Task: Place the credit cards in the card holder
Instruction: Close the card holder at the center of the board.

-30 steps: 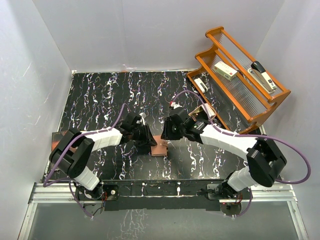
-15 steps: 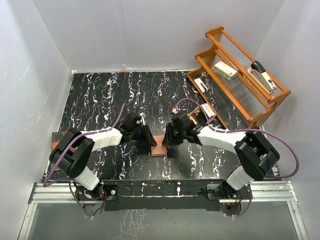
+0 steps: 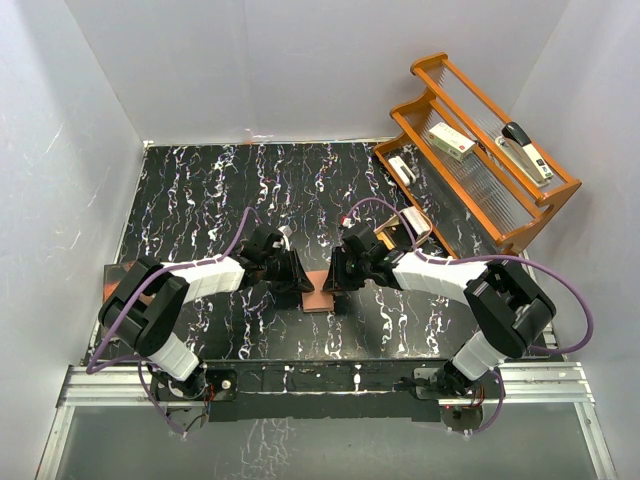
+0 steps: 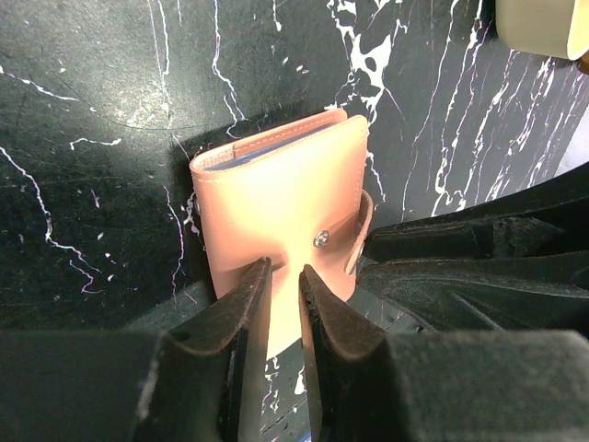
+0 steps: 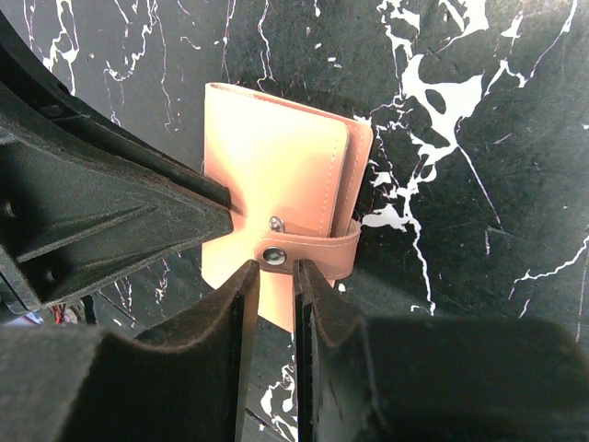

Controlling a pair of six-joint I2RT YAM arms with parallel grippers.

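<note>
the card holder (image 4: 281, 198) is folded closed, pale reddish-brown leather, and it sits low in the middle of the black marbled table (image 3: 200, 190), not far from the near edge, directly between the two grippers. a thin blue edge of a credit card (image 4: 267, 152) shows inside the fold, along the side that is far from the left wrist camera. the snap tab (image 5: 308, 250) wraps around one side edge, and its metal stud lies on the cover.

the left gripper (image 4: 283, 304) has its fingers nearly together, and the near edge of the card holder goes into the narrow gap between them, so it is pinching the holder there. the right gripper (image 5: 273, 304) comes from the opposite side; its fingers are also almost together, with the holder's edge just under the stud between them, but i cannot tell if they really press on it. the two grippers face each other, nearly touching.

further out, at the far right, an orange wooden rack (image 3: 480, 200) stands in the corner, with a stapler (image 3: 527, 150) and a small white box (image 3: 452, 141) on its shelves.
</note>
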